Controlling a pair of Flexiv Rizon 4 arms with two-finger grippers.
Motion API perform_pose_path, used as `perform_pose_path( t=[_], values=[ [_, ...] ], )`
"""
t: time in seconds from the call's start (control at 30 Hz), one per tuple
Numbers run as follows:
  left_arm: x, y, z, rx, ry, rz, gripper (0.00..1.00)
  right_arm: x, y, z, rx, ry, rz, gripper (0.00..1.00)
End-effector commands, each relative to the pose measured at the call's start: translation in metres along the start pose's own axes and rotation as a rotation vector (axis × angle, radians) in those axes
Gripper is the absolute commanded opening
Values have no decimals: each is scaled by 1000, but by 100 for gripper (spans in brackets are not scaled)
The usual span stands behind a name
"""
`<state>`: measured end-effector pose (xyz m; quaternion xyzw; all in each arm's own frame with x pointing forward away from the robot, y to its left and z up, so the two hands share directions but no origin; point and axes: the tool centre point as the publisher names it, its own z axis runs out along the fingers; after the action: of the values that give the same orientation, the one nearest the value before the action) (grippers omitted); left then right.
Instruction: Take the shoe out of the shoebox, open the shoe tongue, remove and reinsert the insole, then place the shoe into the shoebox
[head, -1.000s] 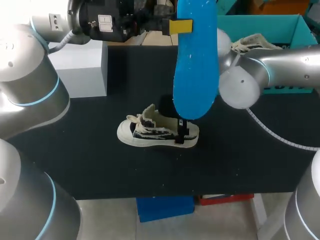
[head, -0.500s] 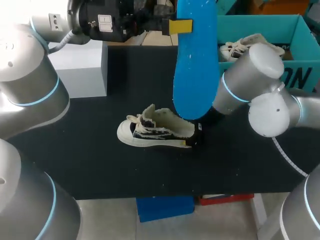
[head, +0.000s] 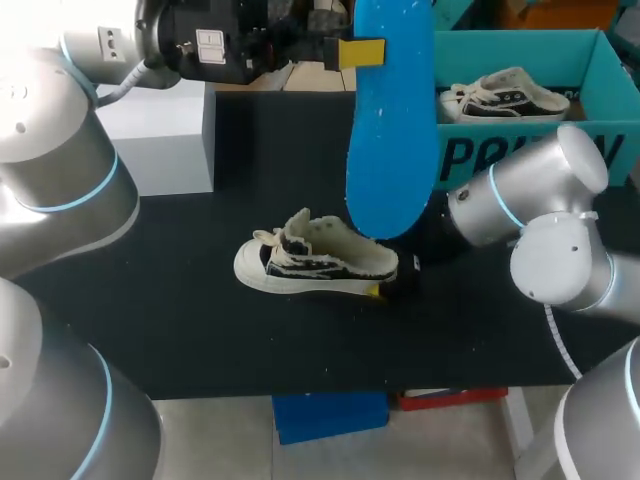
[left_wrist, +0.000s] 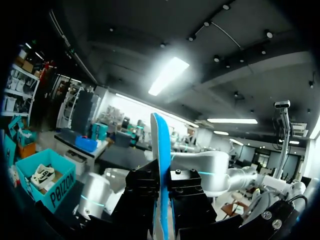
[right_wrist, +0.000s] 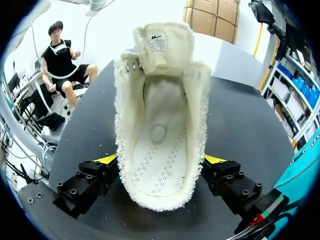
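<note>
A cream and black sneaker (head: 315, 262) lies on the black table (head: 200, 330), toe to the left, tongue pulled up. Its blue insole (head: 392, 120) hangs upright high above it, with my left gripper (head: 355, 52) shut on its upper part. In the left wrist view the insole (left_wrist: 161, 150) stands edge-on between the left gripper's (left_wrist: 162, 200) black fingers. My right gripper (head: 390, 282) sits low at the heel. The right wrist view shows the shoe (right_wrist: 160, 135) with no insole inside, its heel between the right gripper's (right_wrist: 161, 161) open fingers.
A teal shoebox (head: 590, 70) stands at the back right with a second sneaker (head: 505, 95) in it; the shoebox (left_wrist: 55, 192) also shows in the left wrist view. A white box (head: 165, 140) stands at the back left.
My right arm has swung to the right, turning its gripper and shifting it slightly while keeping it low at the heel. The left arm and insole have stayed put.
</note>
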<state>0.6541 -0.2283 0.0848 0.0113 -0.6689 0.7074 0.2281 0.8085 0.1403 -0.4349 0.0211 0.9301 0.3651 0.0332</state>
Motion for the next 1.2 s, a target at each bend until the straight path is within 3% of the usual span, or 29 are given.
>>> perform_pose_path(
  t=[0.03,0.73,0.8,0.87,0.97,1.07,1.2],
  values=[
    [0,1,1,0,-3,1,0,1,-7,6,-156,-1,6,100],
    [0,1,1,0,-3,1,0,2,-12,2,-144,-2,36,100],
    [0,1,1,0,-3,1,0,2,-13,-2,-95,-3,59,100],
    [0,1,1,0,-3,1,0,2,-13,-6,21,30,86,100],
    [0,1,1,0,-3,1,0,-2,-11,-14,116,39,104,100],
    [0,1,1,0,-3,1,0,-7,-4,-23,248,65,100,100],
    [0,1,1,0,-3,1,0,-14,6,-31,365,86,98,100]
  ],
)
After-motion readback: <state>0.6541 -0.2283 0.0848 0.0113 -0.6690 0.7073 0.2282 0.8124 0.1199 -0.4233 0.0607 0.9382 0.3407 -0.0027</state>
